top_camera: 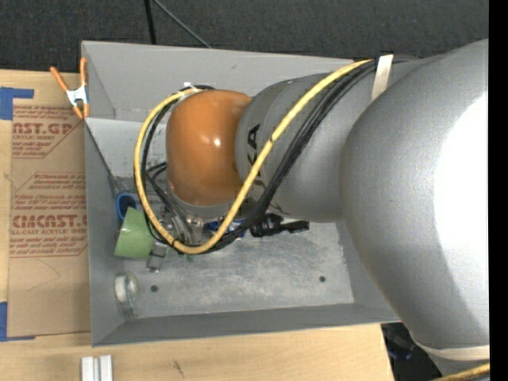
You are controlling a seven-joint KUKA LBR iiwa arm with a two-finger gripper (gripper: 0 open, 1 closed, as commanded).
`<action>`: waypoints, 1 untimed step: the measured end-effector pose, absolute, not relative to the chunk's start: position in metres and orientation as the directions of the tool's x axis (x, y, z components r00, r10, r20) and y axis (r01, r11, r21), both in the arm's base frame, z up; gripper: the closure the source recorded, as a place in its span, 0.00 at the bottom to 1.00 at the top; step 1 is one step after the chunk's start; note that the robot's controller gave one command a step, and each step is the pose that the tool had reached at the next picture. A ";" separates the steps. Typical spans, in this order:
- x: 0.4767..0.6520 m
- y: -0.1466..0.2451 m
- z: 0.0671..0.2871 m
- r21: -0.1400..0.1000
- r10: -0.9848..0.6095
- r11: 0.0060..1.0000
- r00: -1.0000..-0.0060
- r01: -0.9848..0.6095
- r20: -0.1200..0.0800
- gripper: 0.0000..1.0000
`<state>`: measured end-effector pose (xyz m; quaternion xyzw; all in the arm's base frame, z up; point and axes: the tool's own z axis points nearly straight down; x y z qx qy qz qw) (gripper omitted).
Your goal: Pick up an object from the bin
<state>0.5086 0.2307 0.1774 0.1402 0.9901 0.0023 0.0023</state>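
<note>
In the grey bin, at its left end, the gripper sits low just beside a pale green cup, open or closed I cannot tell; seemingly the reach step, next needing a centred close.

At bin left: claw low beside green cup.

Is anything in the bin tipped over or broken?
The green cup at the left of the bin seems to lie tipped on its side, beside the gripper. Nothing looks broken or spilled.
</note>
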 end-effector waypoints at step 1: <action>0.523 0.244 0.240 0.006 0.271 0.963 -0.963 0.271 -0.005 1.00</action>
